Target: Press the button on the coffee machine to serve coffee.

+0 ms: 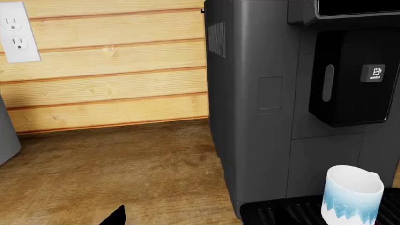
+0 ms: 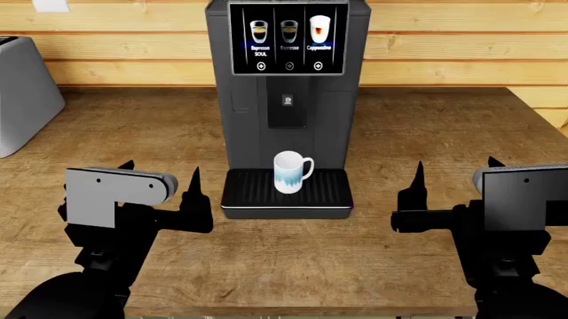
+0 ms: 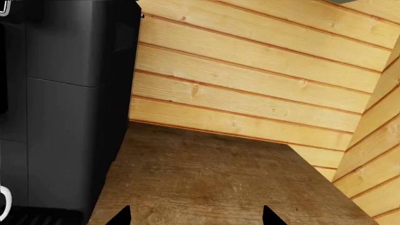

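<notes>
The coffee machine (image 2: 288,113) is a tall dark grey box at the back middle of the wooden counter. Its black screen (image 2: 288,36) shows three drink pictures, each with a small round button below, such as the middle one (image 2: 289,66). A white and blue mug (image 2: 291,171) stands on the ribbed drip tray (image 2: 257,193) under the spout. My left gripper (image 2: 161,174) is open and empty, left of the tray. My right gripper (image 2: 454,171) is open and empty, right of it. The left wrist view shows the machine's side (image 1: 262,93) and the mug (image 1: 351,194). The right wrist view shows the machine's other side (image 3: 62,93) and my open fingertips (image 3: 122,216).
A light grey toaster (image 2: 22,93) stands at the far left; its edge also shows in the left wrist view (image 1: 6,136). A white wall outlet (image 1: 16,33) sits on the plank wall. Bare wooden counter (image 2: 293,259) lies in front of the machine. A side wall (image 3: 375,154) bounds the right.
</notes>
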